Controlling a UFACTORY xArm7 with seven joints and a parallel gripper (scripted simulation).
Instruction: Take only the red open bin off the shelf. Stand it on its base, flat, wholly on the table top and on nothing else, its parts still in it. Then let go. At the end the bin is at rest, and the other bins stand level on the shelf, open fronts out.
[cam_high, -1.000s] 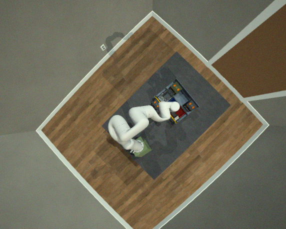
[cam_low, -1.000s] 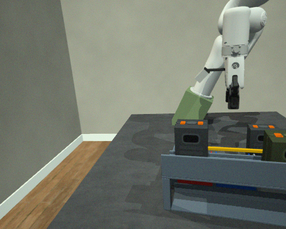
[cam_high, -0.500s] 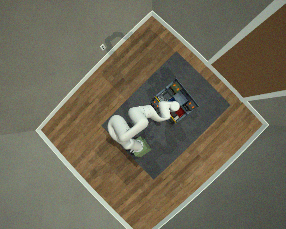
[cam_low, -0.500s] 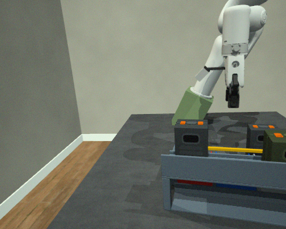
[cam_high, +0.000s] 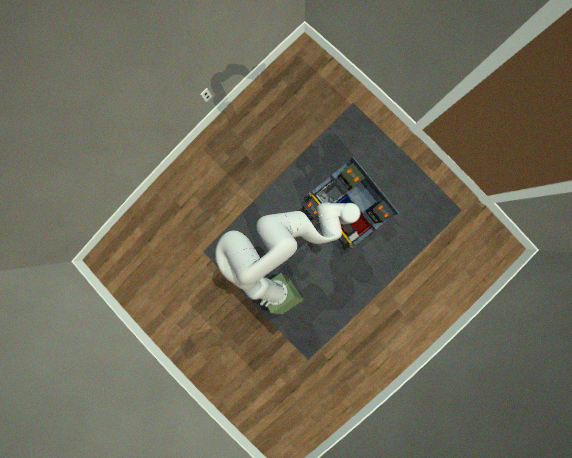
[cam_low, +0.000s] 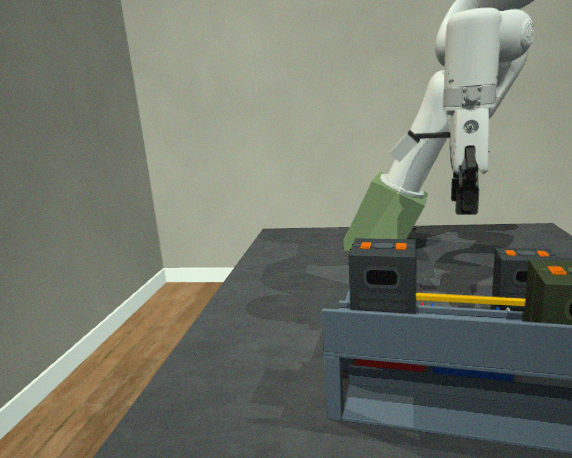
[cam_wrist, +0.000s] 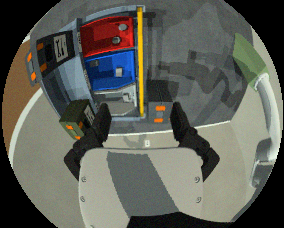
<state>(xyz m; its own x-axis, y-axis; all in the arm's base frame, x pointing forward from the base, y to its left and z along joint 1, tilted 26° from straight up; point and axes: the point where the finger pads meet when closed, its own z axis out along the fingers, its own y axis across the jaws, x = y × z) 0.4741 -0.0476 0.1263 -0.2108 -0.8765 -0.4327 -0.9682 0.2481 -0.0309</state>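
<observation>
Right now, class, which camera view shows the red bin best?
The wrist view: the red bin shows from above, its open top and parts inside visible, beside the blue bin on the shelf. The top view shows only a small red patch partly under the arm. The exterior view shows just a red strip.

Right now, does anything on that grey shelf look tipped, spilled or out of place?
Nothing stands out. The red open bin and the blue bin lie side by side in the grey shelf unit, small parts inside, and the open gripper hangs above them, touching nothing.
</observation>
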